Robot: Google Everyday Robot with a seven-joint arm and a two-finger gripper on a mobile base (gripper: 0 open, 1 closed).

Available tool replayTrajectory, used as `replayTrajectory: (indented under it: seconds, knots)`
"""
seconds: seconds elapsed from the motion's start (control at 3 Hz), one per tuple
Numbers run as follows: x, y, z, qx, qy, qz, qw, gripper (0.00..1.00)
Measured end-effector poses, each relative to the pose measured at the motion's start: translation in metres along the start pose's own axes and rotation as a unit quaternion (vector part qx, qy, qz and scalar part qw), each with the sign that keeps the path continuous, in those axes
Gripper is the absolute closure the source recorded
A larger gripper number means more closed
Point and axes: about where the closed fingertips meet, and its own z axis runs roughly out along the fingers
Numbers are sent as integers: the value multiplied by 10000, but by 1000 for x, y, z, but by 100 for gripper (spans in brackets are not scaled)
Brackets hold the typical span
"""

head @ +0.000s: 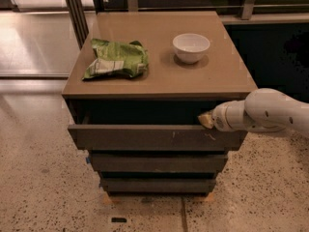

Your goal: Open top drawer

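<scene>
The top drawer is a wide dark grey-brown front with pale scratches right of centre. It stands pulled out a little from the cabinet, with a dark gap above it. My gripper comes in from the right on a white arm. Its pale tip sits at the drawer's upper right edge, at the gap.
Two narrower dark drawer fronts sit below, stepped back. On the brown cabinet top lie a green snack bag and a white bowl. Speckled floor lies around; metal posts and a railing stand behind.
</scene>
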Motion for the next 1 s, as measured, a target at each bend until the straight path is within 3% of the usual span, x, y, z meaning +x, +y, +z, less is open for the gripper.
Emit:
replayTrajectory:
  seconds: [1.0]
  knots:
    - [4, 7, 0, -164, 231, 25, 9996, 100]
